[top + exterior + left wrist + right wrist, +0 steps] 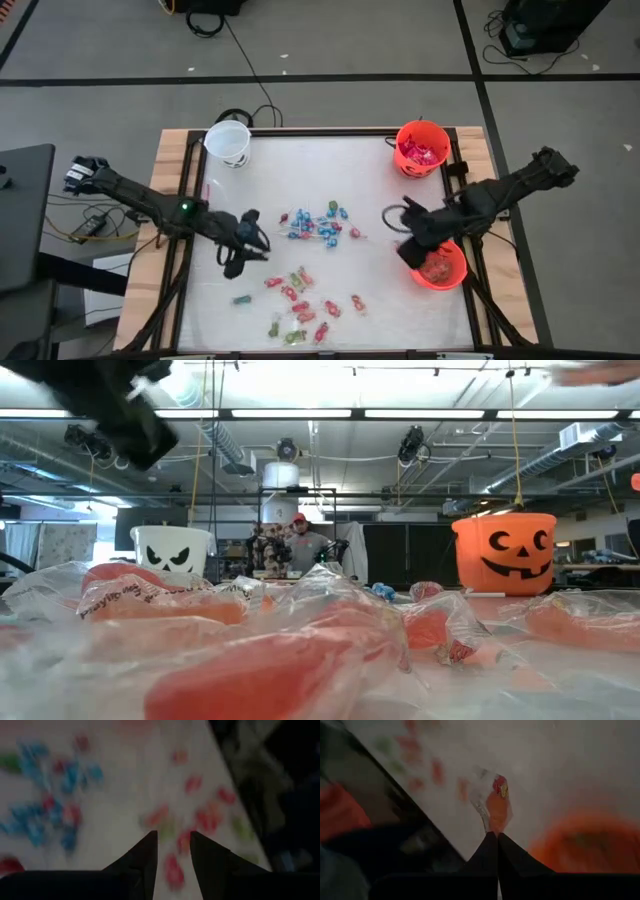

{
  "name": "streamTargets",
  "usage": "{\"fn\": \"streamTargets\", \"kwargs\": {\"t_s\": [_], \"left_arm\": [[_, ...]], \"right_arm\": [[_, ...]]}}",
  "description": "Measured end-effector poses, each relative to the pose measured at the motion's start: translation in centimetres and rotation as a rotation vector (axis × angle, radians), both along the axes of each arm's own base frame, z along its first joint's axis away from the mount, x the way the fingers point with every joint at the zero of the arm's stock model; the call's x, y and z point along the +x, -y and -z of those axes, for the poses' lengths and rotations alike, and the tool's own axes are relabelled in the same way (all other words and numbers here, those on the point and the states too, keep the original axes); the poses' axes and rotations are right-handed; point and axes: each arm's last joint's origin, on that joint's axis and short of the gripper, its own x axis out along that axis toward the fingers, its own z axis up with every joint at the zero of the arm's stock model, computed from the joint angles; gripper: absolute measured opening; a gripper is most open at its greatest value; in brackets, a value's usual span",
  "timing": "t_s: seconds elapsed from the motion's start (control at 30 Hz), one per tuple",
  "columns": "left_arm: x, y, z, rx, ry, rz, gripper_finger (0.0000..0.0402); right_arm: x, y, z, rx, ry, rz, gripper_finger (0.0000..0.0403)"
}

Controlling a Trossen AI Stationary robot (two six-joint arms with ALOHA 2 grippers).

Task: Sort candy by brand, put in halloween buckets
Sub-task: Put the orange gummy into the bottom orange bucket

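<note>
Right wrist view shows our right gripper (pixel 493 836) pinched on a clear-wrapped orange-red candy (pixel 496 805), beside the near orange bucket (pixel 437 266). Our left gripper (pixel 173 840), fingers apart, hangs empty above scattered candies (pixel 310 265).

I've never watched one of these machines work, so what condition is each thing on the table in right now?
Right claw: shut on a wrapped candy.
Left claw: fingers apart, holding nothing.
White bucket: upright, looks empty.
Far orange bucket: upright, holds red candy.
Near orange bucket: upright, holds candy.
Loose candy: scattered, unsorted.
</note>
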Motion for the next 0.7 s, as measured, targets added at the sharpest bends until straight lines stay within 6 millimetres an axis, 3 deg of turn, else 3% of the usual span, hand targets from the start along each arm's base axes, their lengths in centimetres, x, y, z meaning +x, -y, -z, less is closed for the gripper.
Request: {"fn": "streamTargets", "kwargs": {"t_s": [0.23, 0.47, 0.6, 0.7], "left_arm": [[-0.2, 1.9, 2.4, -0.021, -0.125, 0.037, 0.0121], [-0.1, 3.5, 3.7, -0.018, -0.198, 0.070, 0.0121], [-0.1, 4.0, 4.2, -0.007, -0.221, 0.084, 0.0121], [-0.2, 4.1, 4.3, -0.017, -0.232, 0.077, 0.0121]], "right_arm": [[-3.0, -2.3, 1.5, -0.021, -0.365, -0.025, 0.0002], [-3.2, -3.3, 5.3, -0.081, -0.458, -0.039, 0.0005], [-3.5, -3.2, 8.1, -0.125, -0.493, -0.018, 0.0040], [-3.5, -3.0, 8.8, -0.162, -0.487, -0.003, 0.0083]]}}
